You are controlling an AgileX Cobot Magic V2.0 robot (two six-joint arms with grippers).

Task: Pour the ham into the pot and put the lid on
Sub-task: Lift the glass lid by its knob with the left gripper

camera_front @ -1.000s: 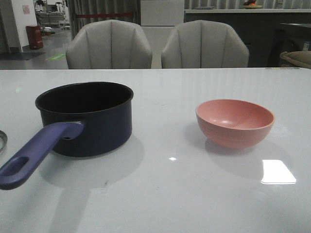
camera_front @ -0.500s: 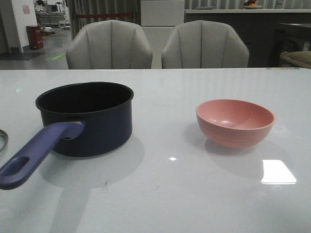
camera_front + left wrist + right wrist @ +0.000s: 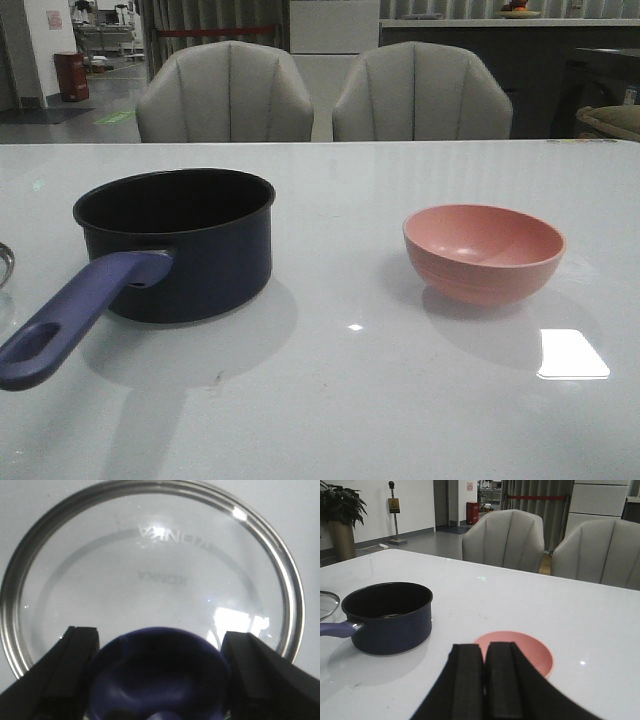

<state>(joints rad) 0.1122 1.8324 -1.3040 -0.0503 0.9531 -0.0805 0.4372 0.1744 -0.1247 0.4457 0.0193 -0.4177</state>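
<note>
The dark navy pot stands at the table's left, its purple-blue handle pointing toward me. It also shows in the right wrist view. The glass lid lies left of the pot; only its rim shows in the front view. My left gripper is shut on the lid's purple-blue knob, one finger on each side. My right gripper is shut and empty, above the table just before the pink bowl. No ham shows; the bowl looks empty.
Two grey chairs stand behind the table's far edge. A bright light reflection lies on the white table right of the bowl. Neither arm shows in the front view.
The lid's rim at the front view's left edge has risen a little. The pot and the pink bowl have not moved.
</note>
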